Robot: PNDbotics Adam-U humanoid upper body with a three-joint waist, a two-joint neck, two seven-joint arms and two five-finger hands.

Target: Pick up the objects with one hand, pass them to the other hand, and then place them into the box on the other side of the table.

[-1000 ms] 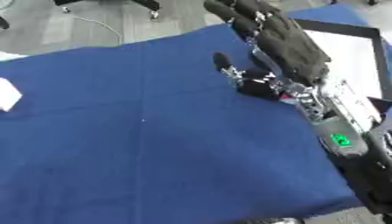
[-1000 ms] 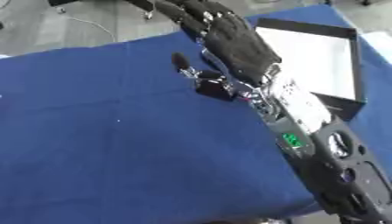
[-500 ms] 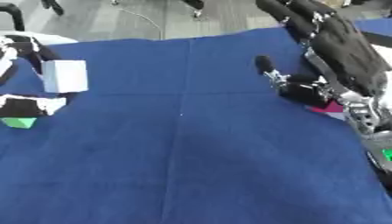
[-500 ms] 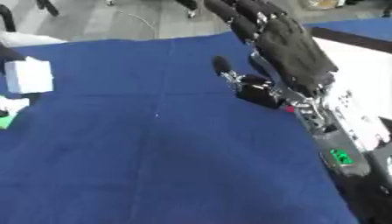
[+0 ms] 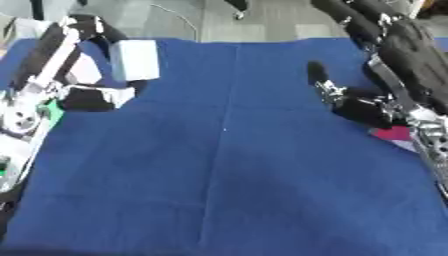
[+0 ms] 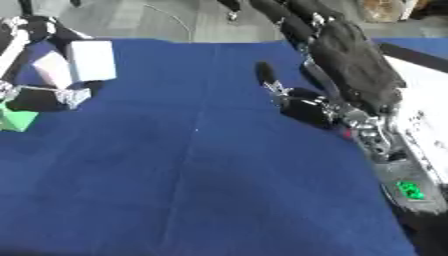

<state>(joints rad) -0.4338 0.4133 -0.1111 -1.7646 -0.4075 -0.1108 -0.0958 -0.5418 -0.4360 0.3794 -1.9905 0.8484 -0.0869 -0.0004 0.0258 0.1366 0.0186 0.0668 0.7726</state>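
The left hand [image 5: 74, 75] is at the left edge of the blue tablecloth [image 5: 227, 165], and its fingers reach around a white block [image 5: 136, 60], which they hold in the air above the left part of the cloth. A small green object [image 6: 16, 120] lies just beside this hand, near the cloth's left edge. The right hand [image 6: 350, 75] hangs over the right part of the cloth with its back to the camera, the fingers straight and released, the thumb pointing to the middle. Under its wrist a small pink-red thing [image 5: 391, 134] shows, and I cannot make out what it is. The white box [image 6: 424, 100] lies on the right side, beyond this hand. I judge that the picking step is done and the block is being carried. The next move calls for the left hand to carry the block on to the middle, where the right hand must turn its palm to receive it.
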